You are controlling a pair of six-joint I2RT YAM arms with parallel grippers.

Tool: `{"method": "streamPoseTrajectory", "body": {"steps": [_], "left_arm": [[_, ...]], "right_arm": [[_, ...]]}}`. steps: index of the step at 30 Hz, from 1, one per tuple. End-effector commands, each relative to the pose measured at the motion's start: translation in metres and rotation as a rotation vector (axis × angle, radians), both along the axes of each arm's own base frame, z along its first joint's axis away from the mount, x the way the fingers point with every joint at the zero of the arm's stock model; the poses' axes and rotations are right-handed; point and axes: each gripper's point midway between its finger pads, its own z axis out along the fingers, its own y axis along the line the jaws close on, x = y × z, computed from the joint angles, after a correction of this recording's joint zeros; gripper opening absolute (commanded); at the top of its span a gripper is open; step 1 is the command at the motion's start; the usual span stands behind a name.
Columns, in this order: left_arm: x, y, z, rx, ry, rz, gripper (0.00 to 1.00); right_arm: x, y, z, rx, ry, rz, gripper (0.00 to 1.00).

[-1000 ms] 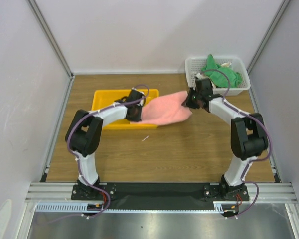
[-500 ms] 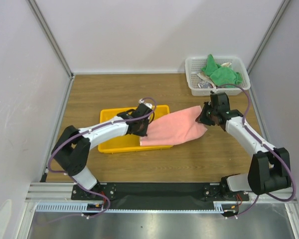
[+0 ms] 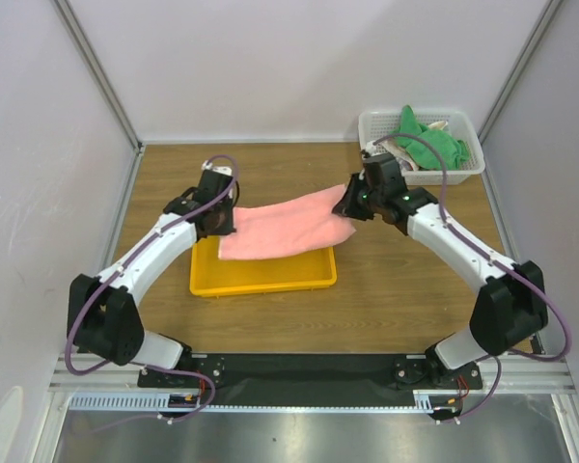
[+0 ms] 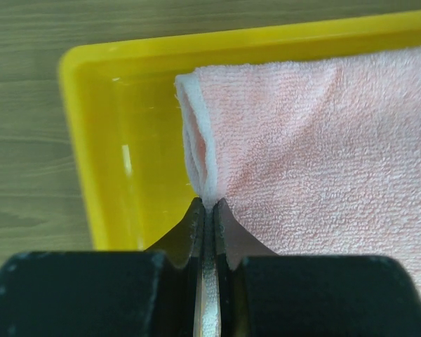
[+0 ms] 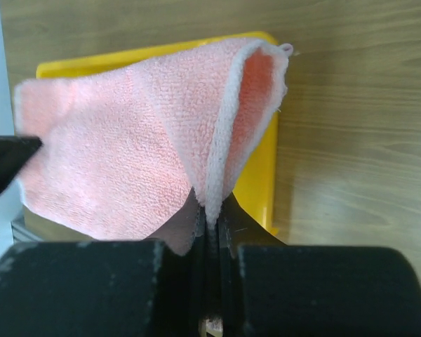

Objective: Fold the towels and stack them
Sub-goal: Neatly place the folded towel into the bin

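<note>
A folded pink towel hangs stretched between my two grippers above the yellow tray. My left gripper is shut on the towel's left end; in the left wrist view the folded edges are pinched over the tray's left part. My right gripper is shut on the towel's right end; in the right wrist view the pink towel drapes from the jaws over the tray's right rim.
A white basket at the back right holds green towels and a pale cloth. The wooden table extends around the tray. Grey walls and metal frame posts enclose the sides.
Both grippers have carried the pink towel leftward and up. The yellow tray now sits nearer and more central than a second ago, with the towel over it.
</note>
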Motion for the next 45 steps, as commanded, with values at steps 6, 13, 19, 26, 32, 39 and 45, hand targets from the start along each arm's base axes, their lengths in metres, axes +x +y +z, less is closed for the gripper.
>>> {"method": "streamPoseTrajectory", "body": {"steps": [6,13,19,26,32,39,45], "left_arm": [[-0.017,0.082,0.012,0.156,-0.015,0.170,0.00],[-0.022,0.101,-0.010,0.175,-0.005,0.251,0.00],[-0.032,0.108,-0.044,0.203,0.028,0.285,0.00],[-0.033,0.114,-0.056,0.228,0.046,0.314,0.00],[-0.030,0.120,-0.056,0.264,0.044,0.341,0.00],[-0.029,0.122,-0.069,0.292,0.087,0.348,0.00],[-0.019,0.122,-0.068,0.309,0.086,0.340,0.13]], "right_arm": [[0.008,0.054,-0.016,0.026,0.003,0.087,0.00],[0.000,0.048,-0.069,-0.058,0.090,0.074,0.00],[-0.016,0.047,-0.120,-0.090,0.204,0.115,0.00],[-0.017,0.044,-0.143,-0.134,0.242,0.122,0.00],[-0.010,0.045,-0.147,-0.160,0.235,0.125,0.00],[-0.005,0.043,-0.158,-0.197,0.237,0.131,0.00],[0.006,0.045,-0.153,-0.228,0.209,0.143,0.20]]}}
